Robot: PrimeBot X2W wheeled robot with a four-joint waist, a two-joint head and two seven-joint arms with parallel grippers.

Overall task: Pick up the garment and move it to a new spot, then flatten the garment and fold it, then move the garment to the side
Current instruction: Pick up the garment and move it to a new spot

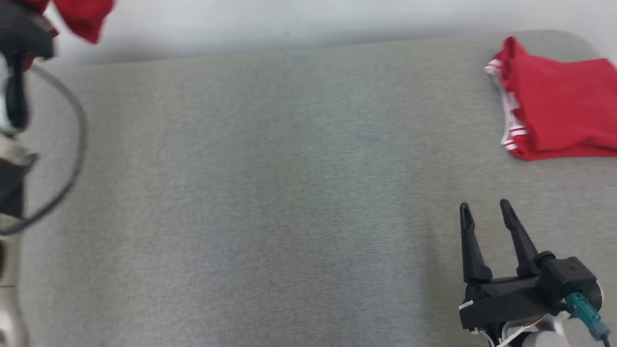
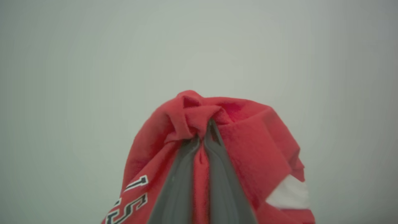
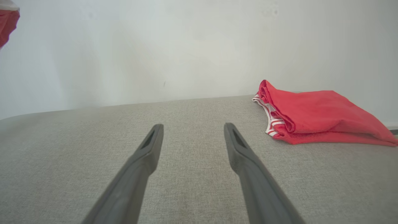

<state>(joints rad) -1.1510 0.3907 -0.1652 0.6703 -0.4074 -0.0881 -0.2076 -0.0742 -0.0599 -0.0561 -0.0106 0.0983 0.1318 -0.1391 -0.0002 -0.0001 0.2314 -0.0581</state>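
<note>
A red garment with black-and-white lettering and a white stripe hangs bunched around my left gripper, which is shut on a fold of it. In the head view the same garment shows at the top left corner, lifted off the grey surface, beside my dark left arm. My right gripper stands open over the lower right of the surface, nothing between its fingers.
A second red garment, folded, with white striped trim, lies at the far right of the grey padded surface; the same folded garment lies ahead and right of my right gripper. A pale wall rises behind the surface.
</note>
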